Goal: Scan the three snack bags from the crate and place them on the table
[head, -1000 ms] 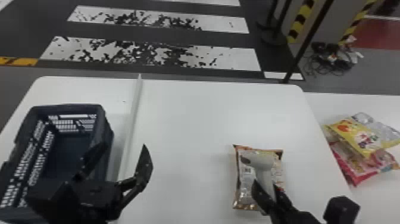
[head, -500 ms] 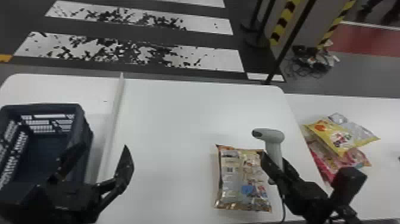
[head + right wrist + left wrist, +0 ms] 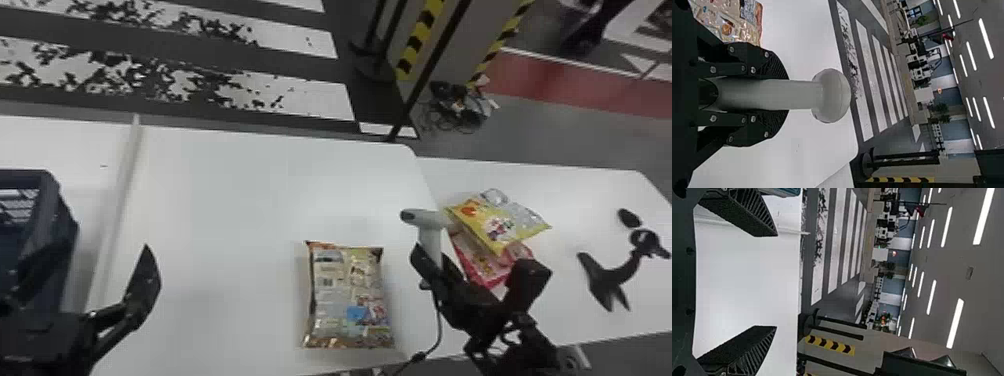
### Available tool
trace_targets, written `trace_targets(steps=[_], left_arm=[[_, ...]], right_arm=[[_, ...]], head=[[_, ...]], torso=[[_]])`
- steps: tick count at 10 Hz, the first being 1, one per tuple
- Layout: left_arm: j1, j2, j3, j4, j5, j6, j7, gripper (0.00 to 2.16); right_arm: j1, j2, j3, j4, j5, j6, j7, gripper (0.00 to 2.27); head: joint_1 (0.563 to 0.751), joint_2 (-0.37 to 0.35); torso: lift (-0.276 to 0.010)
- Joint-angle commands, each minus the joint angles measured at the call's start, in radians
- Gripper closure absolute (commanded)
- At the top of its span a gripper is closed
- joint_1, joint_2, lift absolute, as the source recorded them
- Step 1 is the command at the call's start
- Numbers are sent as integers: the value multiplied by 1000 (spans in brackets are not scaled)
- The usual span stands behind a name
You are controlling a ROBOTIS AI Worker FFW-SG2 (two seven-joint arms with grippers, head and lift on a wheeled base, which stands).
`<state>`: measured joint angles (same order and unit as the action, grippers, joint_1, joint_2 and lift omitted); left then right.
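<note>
Two bags [image 3: 495,227] lie piled right of the snack bag [image 3: 350,295], so you're likely finishing the last scan; next, park the scanner [image 3: 429,219] steadily. Your right tool [image 3: 788,94] grips it right of the bag; your left tool [image 3: 776,281], left of the bag, stands wide. The bag lies flat on the worktop [image 3: 225,225], long axis running away from you.

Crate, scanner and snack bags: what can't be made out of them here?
Crate: cut off by the head view's edge.
Red bag: partly under the yellow bag, head view.
Lone bag: fine print too small, head view.
Scanner: handle's end hidden by the right gripper, right wrist view.
</note>
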<state>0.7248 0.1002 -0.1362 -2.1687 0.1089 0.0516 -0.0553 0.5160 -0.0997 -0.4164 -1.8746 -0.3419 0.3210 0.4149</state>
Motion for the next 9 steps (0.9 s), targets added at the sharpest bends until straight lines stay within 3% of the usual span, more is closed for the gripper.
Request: trace_targets(steps=[1, 6, 9], left_arm=[[-2, 3, 0, 3, -3, 3, -1, 22], [-2, 1, -20, 1, -15, 18, 0, 22], [-4, 3, -20, 0, -15, 28, 0, 22]], right_arm=[[-50, -28, -4, 78, 21, -6, 15, 2243], [-255, -110, -2, 390, 101, -3, 38, 2243], [-327, -138, -2, 511, 139, -9, 58, 2236]], head=[[695, -340], [695, -350], [695, -350]], torso=[[-62], [-62], [-62]])
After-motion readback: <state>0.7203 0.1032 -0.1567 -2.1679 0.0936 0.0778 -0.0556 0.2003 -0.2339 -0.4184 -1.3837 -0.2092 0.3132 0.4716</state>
